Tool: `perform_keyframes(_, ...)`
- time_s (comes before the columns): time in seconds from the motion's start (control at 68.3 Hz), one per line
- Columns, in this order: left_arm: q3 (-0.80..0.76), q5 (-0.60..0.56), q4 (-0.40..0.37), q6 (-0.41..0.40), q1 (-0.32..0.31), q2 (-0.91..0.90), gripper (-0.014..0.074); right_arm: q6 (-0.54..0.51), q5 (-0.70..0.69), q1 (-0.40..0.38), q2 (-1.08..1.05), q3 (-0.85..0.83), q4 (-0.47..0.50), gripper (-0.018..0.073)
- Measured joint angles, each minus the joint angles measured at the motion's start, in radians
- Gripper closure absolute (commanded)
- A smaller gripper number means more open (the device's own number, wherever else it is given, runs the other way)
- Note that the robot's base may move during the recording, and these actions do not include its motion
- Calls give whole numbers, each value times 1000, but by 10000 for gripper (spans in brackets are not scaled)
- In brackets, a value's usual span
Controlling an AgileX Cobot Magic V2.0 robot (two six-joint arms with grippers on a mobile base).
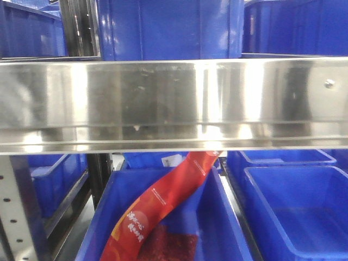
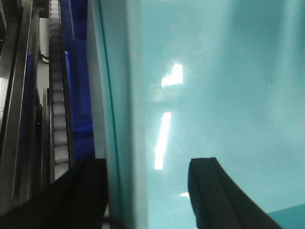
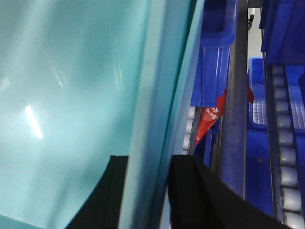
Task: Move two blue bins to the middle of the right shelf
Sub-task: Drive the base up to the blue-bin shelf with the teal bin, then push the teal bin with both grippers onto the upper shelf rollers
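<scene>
In the front view, a wide shiny metal rail (image 1: 174, 103) runs straight across the middle. This is the front of the shelf. No pale blue bin and no gripper show here. At 12 o'clock, above the rail, dark blue bins (image 1: 171, 30) stand in a row. At 6 o'clock, below the rail, a dark blue bin (image 1: 217, 228) holds a long red bag (image 1: 160, 209) that leans up toward the rail. More dark blue bins sit at 4 o'clock and 8 o'clock.

In the left wrist view, a pale blue bin (image 2: 214, 95) fills most of the picture. It looks smooth and shiny, with white light spots on it. Its thick rim runs from 12 o'clock down to 6 o'clock. The left gripper (image 2: 147, 195) is at 6 o'clock. One black finger (image 2: 81, 195) is on the outer side of the rim and the other is on the smooth side of the wall. The wall sits between them. The fingers look open around the wall, not yet holding it. At 9 o'clock there is a line of grey rollers (image 2: 59, 109) and a metal frame.

In the right wrist view, the pale blue bin (image 3: 71, 95) fills the left side. Its rim runs from 1 o'clock to 6 o'clock. The right gripper (image 3: 145, 195) is at 6 o'clock. One black finger (image 3: 107, 195) is on each side of the rim, pinching it. At 3 o'clock there are dark blue bins, a bit of red bag, a metal bar (image 3: 236, 105) and grey rollers.

I can only make out one pale bin for sure.
</scene>
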Motion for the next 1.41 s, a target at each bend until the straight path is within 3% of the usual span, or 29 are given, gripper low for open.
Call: perform_keyframes(1.406, 0, 0, 0, 0, 0, 0, 707, 0, 0, 0, 0, 0, 0, 715)
